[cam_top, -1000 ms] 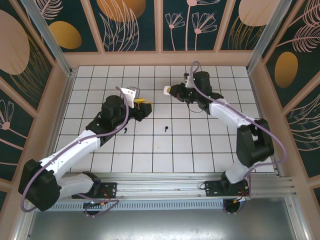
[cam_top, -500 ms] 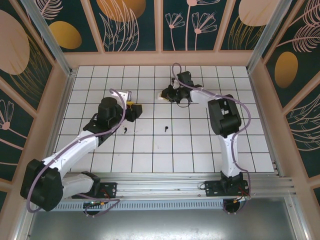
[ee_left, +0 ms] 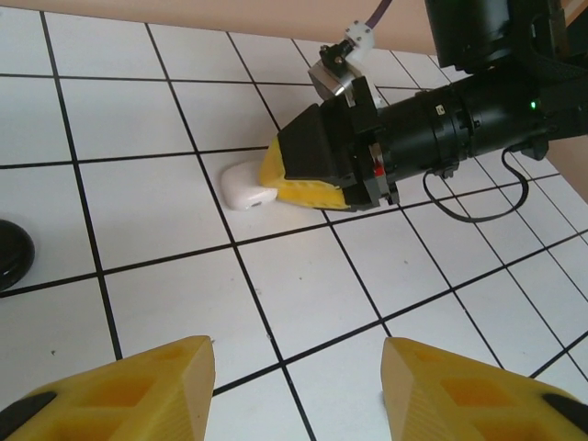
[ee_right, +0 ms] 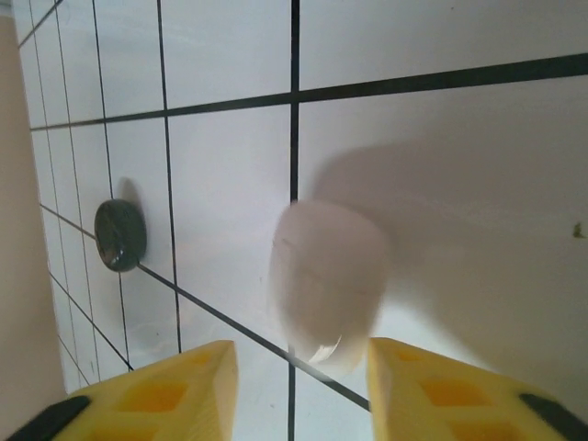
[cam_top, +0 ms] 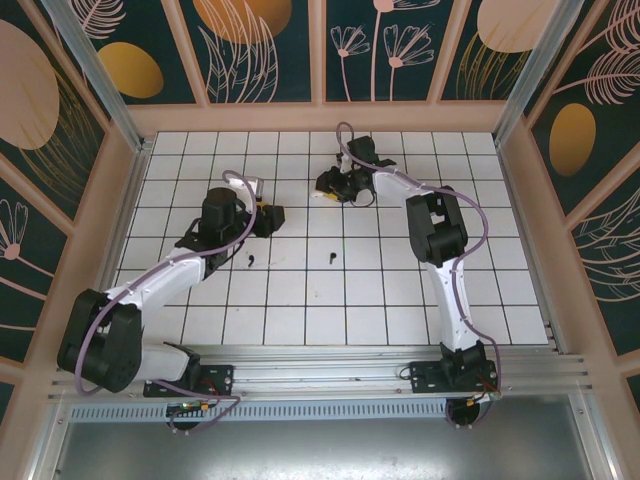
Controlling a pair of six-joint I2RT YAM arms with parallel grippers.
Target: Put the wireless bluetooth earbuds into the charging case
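Two black earbuds (cam_top: 250, 262) (cam_top: 331, 259) lie apart on the tiled floor, nearer the arm bases than both grippers. A rounded white charging case (ee_left: 244, 186) rests on the tiles at the tips of my right gripper (ee_left: 266, 184). In the right wrist view the white case (ee_right: 326, 280) is blurred and sits between the yellow fingers, with a gap on the left side; my right gripper (ee_right: 299, 377) is open. Facing that case from a couple of tiles away, my left gripper (ee_left: 299, 377) is open with nothing between its fingers. From above, my left gripper (cam_top: 274, 215) and right gripper (cam_top: 328, 187) are close together.
One of the black earbuds (ee_right: 120, 235) lies on the tiles a little way from the white case; it also peeks in as a dark shape (ee_left: 11, 253) at the left edge. Wooden walls (cam_top: 320, 117) enclose the tiled floor (cam_top: 400, 290). The right arm's cable (ee_left: 501, 197) loops over the tiles.
The right arm has reached further left and brought the white case down to the tiles, and its jaws have opened. The left gripper has drawn slightly left.
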